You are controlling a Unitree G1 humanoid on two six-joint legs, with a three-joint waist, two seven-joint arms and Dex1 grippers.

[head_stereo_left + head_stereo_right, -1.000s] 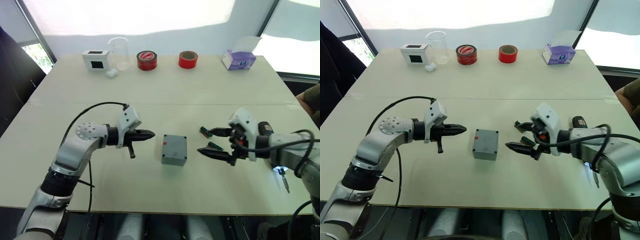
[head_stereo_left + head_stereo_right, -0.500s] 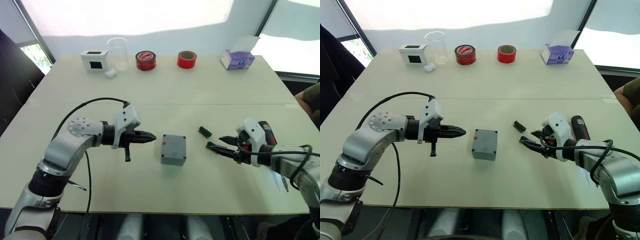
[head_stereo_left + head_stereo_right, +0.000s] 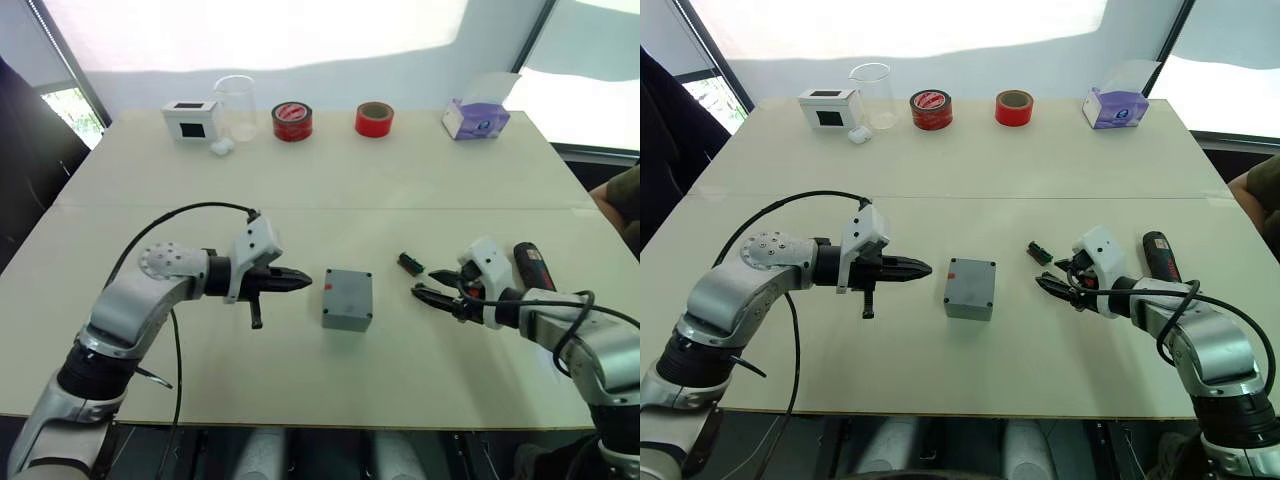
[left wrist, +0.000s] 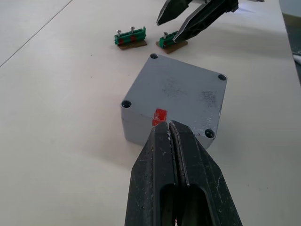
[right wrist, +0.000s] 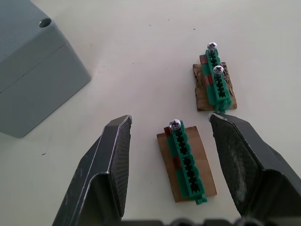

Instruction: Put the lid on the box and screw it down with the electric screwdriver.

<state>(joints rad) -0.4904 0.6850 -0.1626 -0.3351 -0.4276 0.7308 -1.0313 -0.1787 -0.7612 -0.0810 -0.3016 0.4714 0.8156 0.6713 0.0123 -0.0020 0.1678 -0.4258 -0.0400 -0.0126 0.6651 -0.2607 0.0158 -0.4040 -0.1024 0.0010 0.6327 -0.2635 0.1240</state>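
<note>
Left gripper pressed together at the box; right gripper spread around a green strip.

The left fingers meet at the red mark on the box (lid already on it, a screw hole in each corner), mid-desk. The right fingers straddle one green strip without touching; a second strip lies just beside. The screwdriver rests near the desk's right edge.

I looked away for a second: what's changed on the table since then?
The right gripper dropped to the table, open around a green strip. The left gripper stays shut beside the box, which hasn't moved; the electric screwdriver lies untouched.
</note>
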